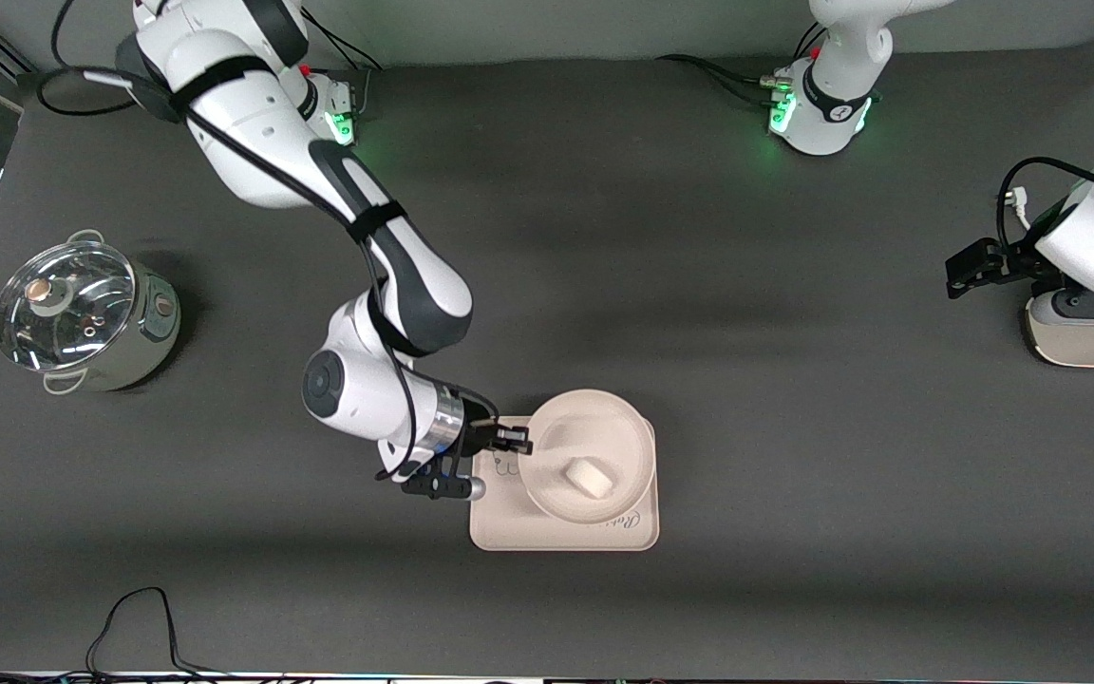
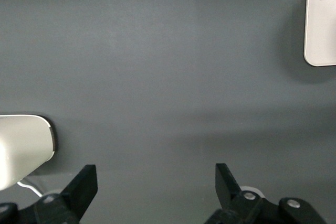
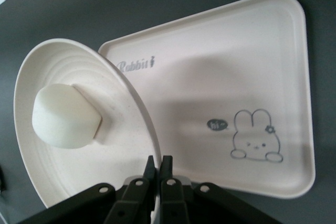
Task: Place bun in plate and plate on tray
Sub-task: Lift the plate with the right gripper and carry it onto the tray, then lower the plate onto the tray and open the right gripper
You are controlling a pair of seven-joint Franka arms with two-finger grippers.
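A: Start at the right arm's end of the desk (image 1: 794, 313). What's there?

B: A lidded steel pot (image 1: 82, 318), well apart from everything else.

A: And the right gripper (image 1: 509, 440)?

B: Over the tray (image 1: 509, 532), jaws clamped on the plate (image 1: 604, 418) at its nine o'clock rim. The plate sits over the tray, tilted.

A: The bun (image 1: 589, 478)?

B: In the plate, near five o'clock from its middle.

A: The left gripper (image 2: 156, 186)?

B: Waiting at the left arm's end, jaws spread wide with nothing between them, beside a cream device (image 1: 1088, 337).
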